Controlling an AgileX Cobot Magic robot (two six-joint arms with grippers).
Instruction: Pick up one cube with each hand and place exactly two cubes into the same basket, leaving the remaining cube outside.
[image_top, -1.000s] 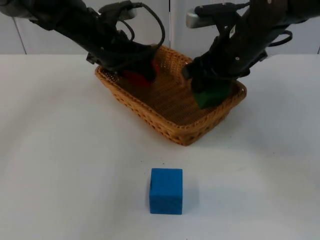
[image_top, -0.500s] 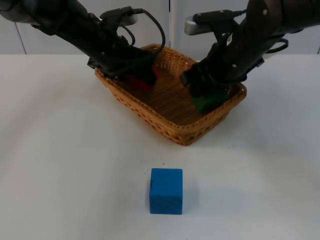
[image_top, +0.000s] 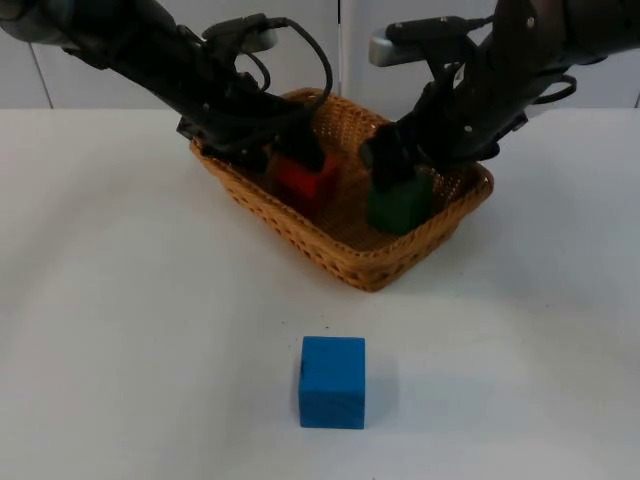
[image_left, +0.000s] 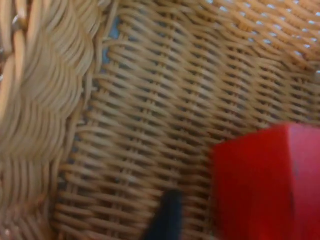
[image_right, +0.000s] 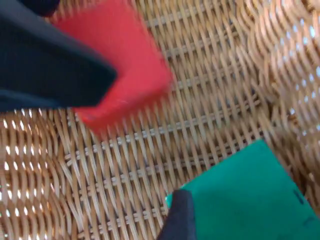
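- Top view: the left gripper (image_top: 290, 160) hung over the rear-left part of the woven wicker basket (image_top: 300, 236), directly above the red cube (image_top: 305, 182); whether its fingers were parted or closed on the cube I cannot tell from here.
- The right gripper (image_top: 400, 165) sat over the basket's right half, touching or just above the green cube (image_top: 398, 207); its finger state I also cannot tell.
- Both cubes appeared to rest on the basket floor, apart from each other, the red one nearer the left rim and the green one nearer the right rim.
- The blue cube (image_top: 333, 381) lay on the white tabletop (image_top: 120, 330) near its front edge, well apart from the basket.
- Left wrist view: the red cube (image_left: 265, 180) lay on the weave (image_left: 165, 100), with one black fingertip (image_left: 165, 220) beside it and a visible strip of weave between them.
- Right wrist view: the green cube (image_right: 250, 195) lay on the weave next to a black fingertip (image_right: 180, 215); the red cube (image_right: 125, 75) sat beyond it, partly behind the dark left arm (image_right: 45, 65).
- Judged risk: if a finger dragged on a cube while lifting away, that cube could tip over the low rim, or the light basket could shift; the arms being close together above it could also clash.
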